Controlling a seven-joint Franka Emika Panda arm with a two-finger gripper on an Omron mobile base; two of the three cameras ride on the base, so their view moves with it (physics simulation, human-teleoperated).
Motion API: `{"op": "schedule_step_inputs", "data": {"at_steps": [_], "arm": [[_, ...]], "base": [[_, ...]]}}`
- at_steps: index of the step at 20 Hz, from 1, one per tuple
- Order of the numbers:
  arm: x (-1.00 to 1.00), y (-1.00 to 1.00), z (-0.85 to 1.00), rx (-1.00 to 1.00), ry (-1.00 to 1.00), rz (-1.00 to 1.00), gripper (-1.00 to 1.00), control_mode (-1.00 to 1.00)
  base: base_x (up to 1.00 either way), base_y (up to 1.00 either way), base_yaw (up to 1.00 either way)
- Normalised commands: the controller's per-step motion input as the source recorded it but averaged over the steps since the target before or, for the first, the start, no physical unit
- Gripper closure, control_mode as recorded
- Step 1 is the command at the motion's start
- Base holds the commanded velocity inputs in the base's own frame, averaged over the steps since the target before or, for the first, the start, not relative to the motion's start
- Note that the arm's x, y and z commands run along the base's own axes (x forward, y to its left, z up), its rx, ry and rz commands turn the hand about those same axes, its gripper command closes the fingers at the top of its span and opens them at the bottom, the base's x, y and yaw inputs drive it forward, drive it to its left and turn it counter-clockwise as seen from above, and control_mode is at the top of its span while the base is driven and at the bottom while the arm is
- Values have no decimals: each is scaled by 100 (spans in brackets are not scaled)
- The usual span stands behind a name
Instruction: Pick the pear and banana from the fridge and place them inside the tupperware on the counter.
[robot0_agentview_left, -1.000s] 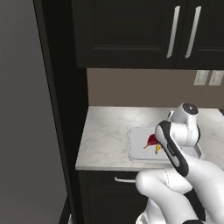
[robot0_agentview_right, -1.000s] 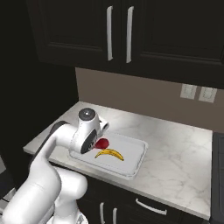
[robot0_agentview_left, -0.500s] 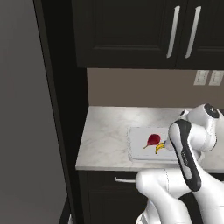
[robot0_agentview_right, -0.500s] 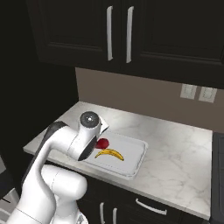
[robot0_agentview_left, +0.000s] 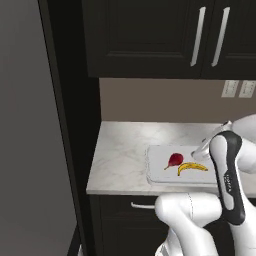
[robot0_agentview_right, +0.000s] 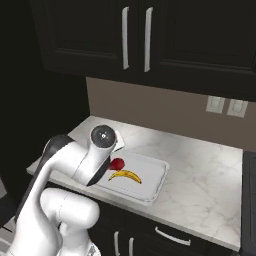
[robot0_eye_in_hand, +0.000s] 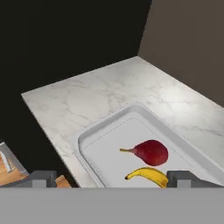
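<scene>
The dark red pear (robot0_eye_in_hand: 151, 151) and the yellow banana (robot0_eye_in_hand: 148, 176) lie side by side inside the white tupperware (robot0_eye_in_hand: 109, 123) on the marbled counter (robot0_eye_in_hand: 87, 96). My gripper (robot0_eye_in_hand: 111, 179) hovers above the tray's near side, open, with nothing between its fingertips (robot0_eye_in_hand: 41, 177). From the base, the pear (robot0_agentview_left: 175, 160) and banana (robot0_agentview_left: 192, 167) rest in the tupperware (robot0_agentview_left: 151, 167), with my arm raised just to their right. In the right base view the pear (robot0_agentview_right: 117, 163) and banana (robot0_agentview_right: 125, 175) sit in the tupperware (robot0_agentview_right: 156, 176), partly behind my arm.
Black upper cabinets (robot0_agentview_left: 150, 35) with silver handles hang over the counter (robot0_agentview_left: 120, 150). Wall outlets (robot0_agentview_right: 226, 105) sit on the brown backsplash. A tall grey panel (robot0_agentview_left: 25, 125) stands at the left; I cannot tell whether it is the fridge. Black drawers (robot0_agentview_right: 170, 235) run below the counter.
My arm has lifted and pulled back from over the tray, uncovering the fruit in the left base view. Pear, banana and tupperware have stayed put. The gripper has stayed open.
</scene>
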Motion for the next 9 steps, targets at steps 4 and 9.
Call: {"op": "schedule_step_inputs", "data": {"at_steps": [4, 9], "arm": [[-25, 0, 65, 16, 0, -16, -100, -100], [-23, 0, 66, 7, 1, -14, -100, -100]], "base": [[0, 0, 0], [0, 0, 0]]}}
